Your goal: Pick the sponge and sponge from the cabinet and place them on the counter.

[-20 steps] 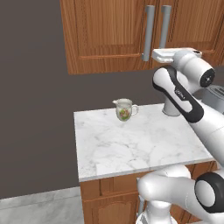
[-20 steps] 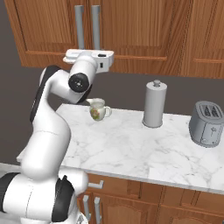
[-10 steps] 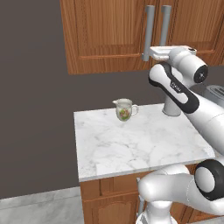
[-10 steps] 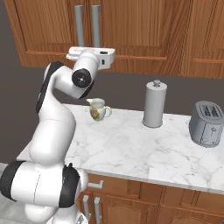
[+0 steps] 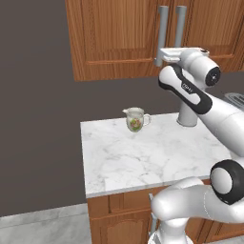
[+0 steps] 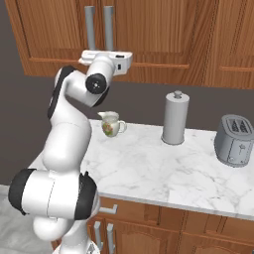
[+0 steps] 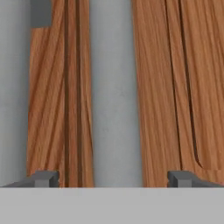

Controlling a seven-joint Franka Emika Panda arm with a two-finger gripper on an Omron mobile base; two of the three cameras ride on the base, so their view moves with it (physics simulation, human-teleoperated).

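Straddling a cabinet (image 5: 114, 38) handle (image 7: 114, 96), the gripper (image 7: 114, 178) gapes wide, seemingly holding nothing; doors shut.

No readable text, labels or numbers anywhere.

Two base views from behind, sharing counter (image 5: 143, 157) and cabinet (image 6: 149, 34); hand view close against cabinet doors.
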